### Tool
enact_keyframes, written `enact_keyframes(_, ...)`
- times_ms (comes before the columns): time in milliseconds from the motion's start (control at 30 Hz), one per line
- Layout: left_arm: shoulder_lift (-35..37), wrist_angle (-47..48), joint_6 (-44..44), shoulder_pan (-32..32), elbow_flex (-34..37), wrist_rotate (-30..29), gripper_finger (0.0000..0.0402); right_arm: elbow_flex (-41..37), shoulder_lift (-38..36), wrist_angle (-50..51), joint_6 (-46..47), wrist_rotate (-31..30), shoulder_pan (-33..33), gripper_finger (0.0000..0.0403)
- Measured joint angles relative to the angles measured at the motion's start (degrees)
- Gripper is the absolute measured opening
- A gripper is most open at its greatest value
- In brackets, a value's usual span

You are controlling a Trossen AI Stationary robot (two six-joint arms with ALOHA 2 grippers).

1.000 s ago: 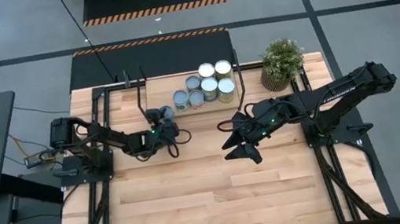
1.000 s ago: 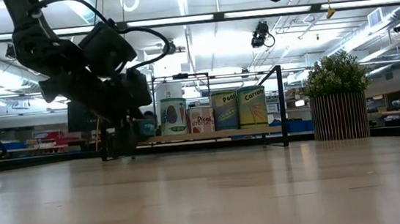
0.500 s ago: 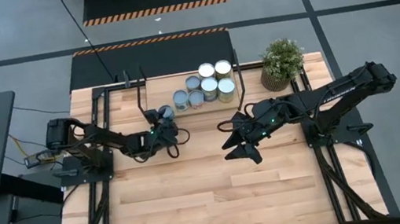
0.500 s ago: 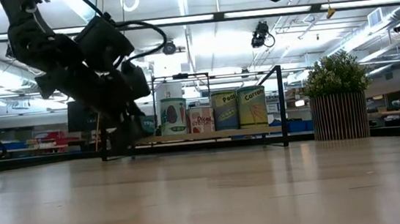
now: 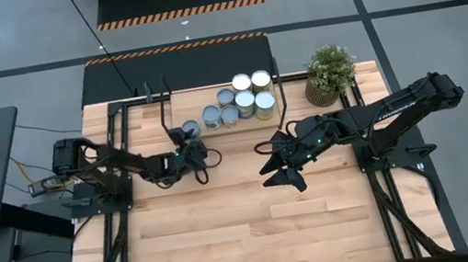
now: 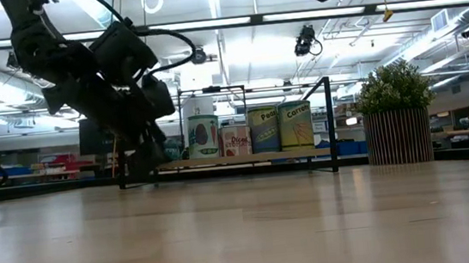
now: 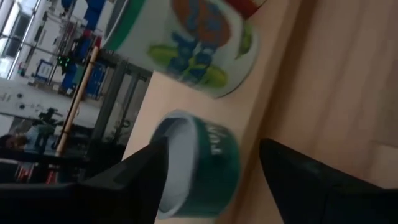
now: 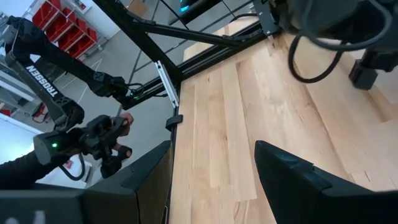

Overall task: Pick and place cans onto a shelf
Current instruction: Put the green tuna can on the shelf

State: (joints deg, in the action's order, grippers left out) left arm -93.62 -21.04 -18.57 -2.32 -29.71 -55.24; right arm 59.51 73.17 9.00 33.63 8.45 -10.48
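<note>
Since one second ago we see that the left tool [image 5: 192,149] has stayed in place by the shelf, and a small green can [image 5: 191,129] still shows beside it. In the left wrist view this green can [image 7: 198,163] stands between the two dark fingers [image 7: 134,180], which are spread with a gap on each side, so we think they do not pinch it. It stands on the light board of the shelf [image 5: 184,110], just beside a bigger can with a colourful label [image 7: 186,46].

On the shelf, to the right of the green can, we count seven more cans [image 5: 243,99] standing close together in a group. In the low view they stand upright behind the black posts.

The right tool [image 5: 279,169] hovers over the bare counter [image 5: 249,231], well apart from the shelf, with its fingers spread and nothing between them. A plant [image 5: 329,73] stands at the far right corner of the counter.
</note>
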Motion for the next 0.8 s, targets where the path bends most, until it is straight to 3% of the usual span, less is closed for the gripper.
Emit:
enact_keyframes(200,0.97,-0.20,0.89,2.47,-0.09,-1.69,0.0246,0.00,0.00,0.06,0.01,0.00,0.00,0.0234)
enact_keyframes(333,3.08,2.69,4.59,2.12,-1.84,0.19,0.0233,0.00,0.00,0.04,-0.20,0.00,0.00,0.0234)
enact_keyframes(600,2.84,28.26,10.10,-2.91,-13.61,8.52,0.0207,0.00,0.00,0.10,-0.33,0.19,-0.02,0.0234)
enact_keyframes(800,2.89,39.50,9.70,-3.58,-18.66,8.44,0.0194,0.00,0.00,0.16,-0.80,0.59,-0.01,0.0234)
